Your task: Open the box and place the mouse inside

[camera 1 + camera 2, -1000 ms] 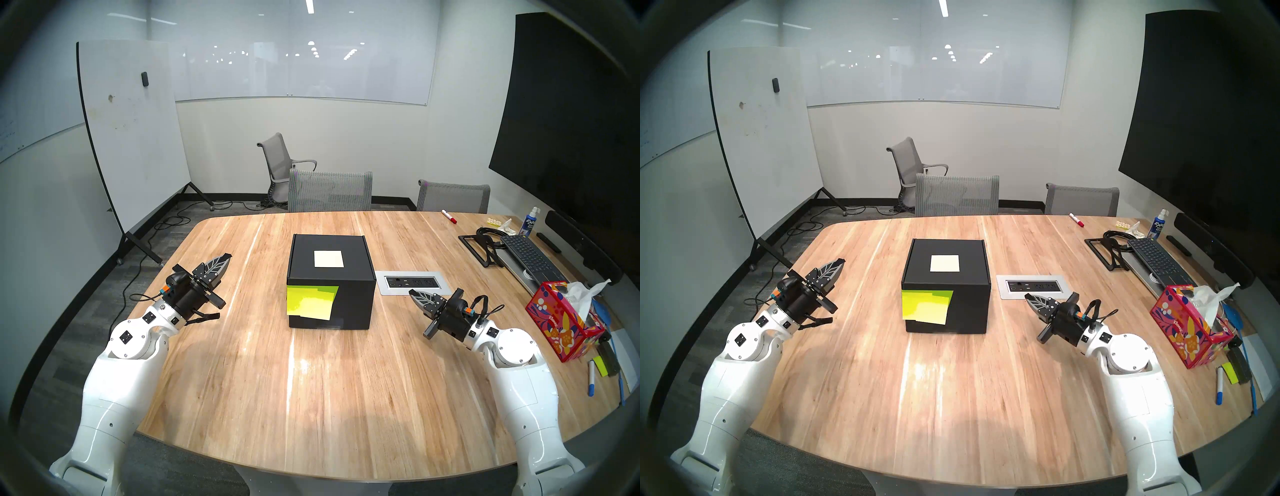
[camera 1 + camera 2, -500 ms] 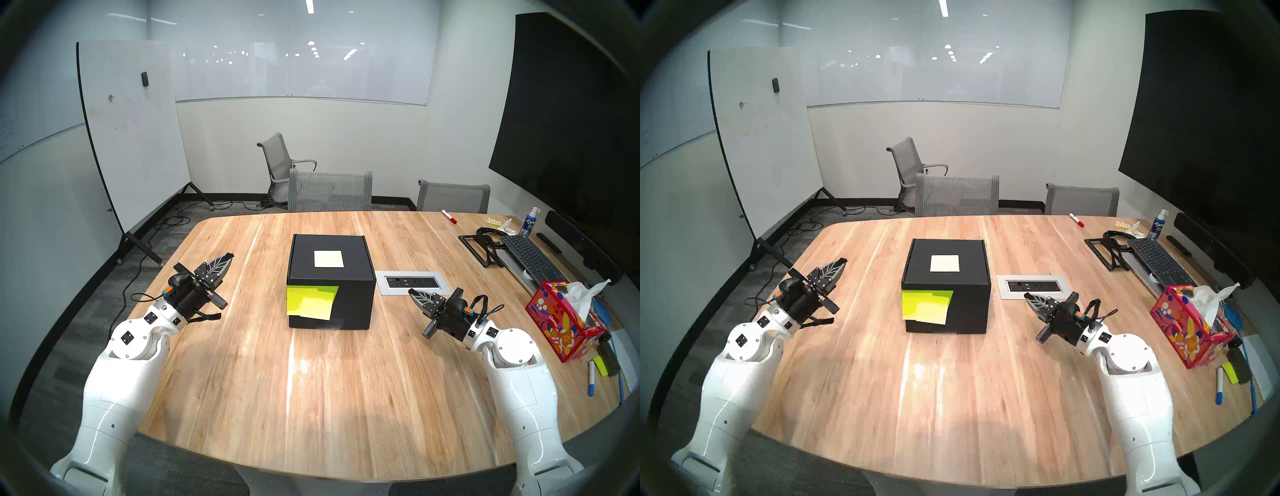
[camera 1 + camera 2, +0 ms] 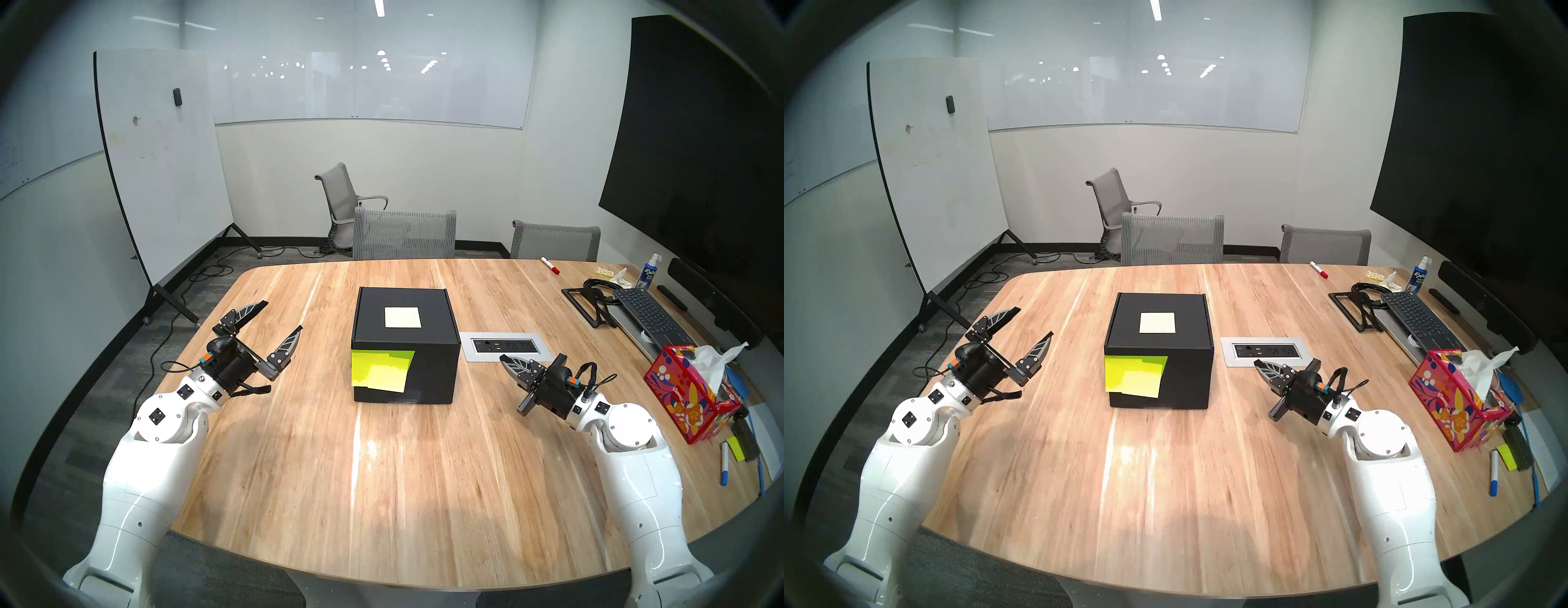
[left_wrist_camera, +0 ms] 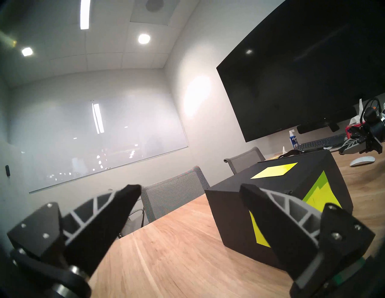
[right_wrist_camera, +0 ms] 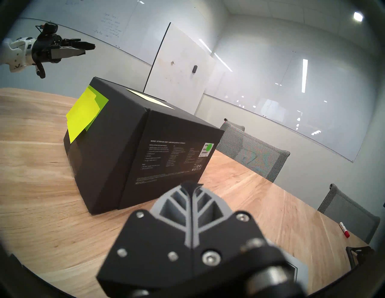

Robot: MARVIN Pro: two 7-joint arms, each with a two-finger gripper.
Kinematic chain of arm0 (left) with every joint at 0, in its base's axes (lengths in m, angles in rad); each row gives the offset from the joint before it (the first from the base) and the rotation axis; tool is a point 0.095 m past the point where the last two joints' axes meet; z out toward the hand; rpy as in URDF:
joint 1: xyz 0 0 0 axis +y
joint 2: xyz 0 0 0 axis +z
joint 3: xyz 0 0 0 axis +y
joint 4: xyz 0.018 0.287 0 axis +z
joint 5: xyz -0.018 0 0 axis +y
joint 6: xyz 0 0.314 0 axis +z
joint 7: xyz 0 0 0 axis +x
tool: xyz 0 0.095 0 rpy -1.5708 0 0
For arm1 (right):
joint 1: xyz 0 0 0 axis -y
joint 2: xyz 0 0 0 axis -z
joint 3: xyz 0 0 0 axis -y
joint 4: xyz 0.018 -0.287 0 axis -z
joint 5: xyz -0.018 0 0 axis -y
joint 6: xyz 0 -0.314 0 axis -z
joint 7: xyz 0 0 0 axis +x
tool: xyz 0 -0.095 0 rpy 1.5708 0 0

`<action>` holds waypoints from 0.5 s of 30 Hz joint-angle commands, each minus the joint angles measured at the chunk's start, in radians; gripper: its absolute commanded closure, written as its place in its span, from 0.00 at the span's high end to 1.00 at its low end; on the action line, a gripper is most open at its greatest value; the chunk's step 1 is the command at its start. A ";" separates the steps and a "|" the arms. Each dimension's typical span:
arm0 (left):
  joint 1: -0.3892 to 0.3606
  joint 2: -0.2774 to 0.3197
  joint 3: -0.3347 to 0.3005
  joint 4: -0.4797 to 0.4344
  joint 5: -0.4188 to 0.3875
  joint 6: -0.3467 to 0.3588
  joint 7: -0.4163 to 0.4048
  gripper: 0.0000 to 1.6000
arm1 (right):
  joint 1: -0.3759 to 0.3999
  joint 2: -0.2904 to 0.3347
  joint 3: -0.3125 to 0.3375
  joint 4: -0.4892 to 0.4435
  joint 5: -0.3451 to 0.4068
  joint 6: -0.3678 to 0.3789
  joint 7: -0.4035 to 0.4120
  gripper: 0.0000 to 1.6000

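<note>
With the box (image 3: pixel 405 344) closed, the left gripper (image 3: pixel 282 315) spread empty and the right gripper (image 3: pixel 507 361) clenched empty, opening comes first: reach for the lid's front edge.

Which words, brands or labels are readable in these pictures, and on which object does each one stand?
"Kleenex": on the side of the tissue box.
"EXPO": on the spray bottle.
White print and a small label on the side of the black box: too small to read.
Handwriting on the wall whiteboard: too blurred to read.
</note>
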 commanded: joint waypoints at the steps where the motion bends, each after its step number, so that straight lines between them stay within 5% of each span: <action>1: -0.068 -0.006 -0.025 0.014 -0.001 -0.013 0.033 1.00 | 0.001 0.002 0.006 -0.017 0.008 -0.007 0.002 0.00; 11: 0.023 -0.025 -0.101 -0.140 -0.045 -0.122 0.039 1.00 | 0.002 -0.002 0.013 -0.003 0.012 -0.013 0.007 0.00; 15: 0.071 -0.046 -0.124 -0.195 -0.025 -0.111 0.080 1.00 | 0.002 -0.007 0.011 -0.002 0.015 -0.017 0.009 0.00</action>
